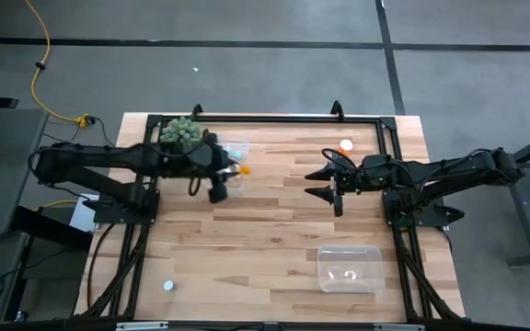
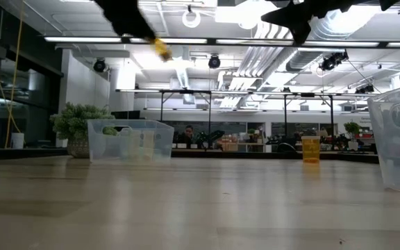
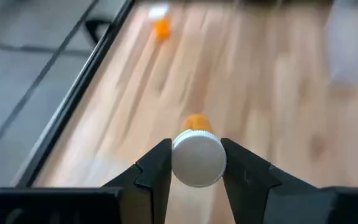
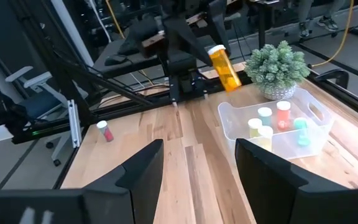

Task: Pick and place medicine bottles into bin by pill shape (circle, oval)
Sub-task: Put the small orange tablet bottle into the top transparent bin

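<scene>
At the near edge of the table (image 1: 274, 239) a small white-capped bottle (image 1: 167, 286) stood alone toward the left corner, and toward the right corner sat an empty clear bin (image 1: 349, 268). Farther in, the right claw (image 1: 320, 184) hung above the middle of the table with its fingers spread apart and nothing between them. Across from it, the left claw (image 3: 196, 165) was closed on an orange bottle with a white cap (image 3: 197, 155), held raised clear of the wood, just beside the second clear bin (image 4: 278, 127). That bin stood near the far left part of the table and held several small bottles: yellow, white, reddish and teal ones showed in the right wrist view. The green spiky plant (image 4: 277, 67) stood just behind it. Toward the far right, another orange bottle (image 1: 345, 145) stood upright near the black frame.
</scene>
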You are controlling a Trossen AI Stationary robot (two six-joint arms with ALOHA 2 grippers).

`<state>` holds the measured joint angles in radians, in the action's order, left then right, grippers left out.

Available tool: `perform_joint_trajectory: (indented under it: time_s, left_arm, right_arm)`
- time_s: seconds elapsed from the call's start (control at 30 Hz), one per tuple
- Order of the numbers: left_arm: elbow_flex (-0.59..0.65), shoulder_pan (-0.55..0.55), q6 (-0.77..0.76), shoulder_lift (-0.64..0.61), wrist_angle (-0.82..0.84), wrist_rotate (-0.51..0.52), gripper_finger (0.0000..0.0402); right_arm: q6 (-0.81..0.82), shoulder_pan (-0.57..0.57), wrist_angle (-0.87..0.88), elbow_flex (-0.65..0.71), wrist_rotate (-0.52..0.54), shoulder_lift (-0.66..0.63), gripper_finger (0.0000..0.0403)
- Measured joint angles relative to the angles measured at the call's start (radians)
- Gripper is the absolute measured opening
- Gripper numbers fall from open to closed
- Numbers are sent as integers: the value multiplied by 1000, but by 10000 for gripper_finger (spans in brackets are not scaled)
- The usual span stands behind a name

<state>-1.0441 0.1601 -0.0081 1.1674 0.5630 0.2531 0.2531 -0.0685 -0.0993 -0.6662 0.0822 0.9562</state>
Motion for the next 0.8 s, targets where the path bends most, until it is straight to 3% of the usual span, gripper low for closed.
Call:
perform_joint_trajectory:
  time_s: [0.23,0.53,0.8]
  left_arm:
    - [9,135,128,-22,361,-11,115]
    - [136,263,304,56,282,-182,115]
    - [135,307,386,187,243,-217,115]
  right_arm:
    - [0,1,8,0,58,0,193]
    - [12,2,13,0,100,0,193]
    - [18,2,13,0,110,0,193]
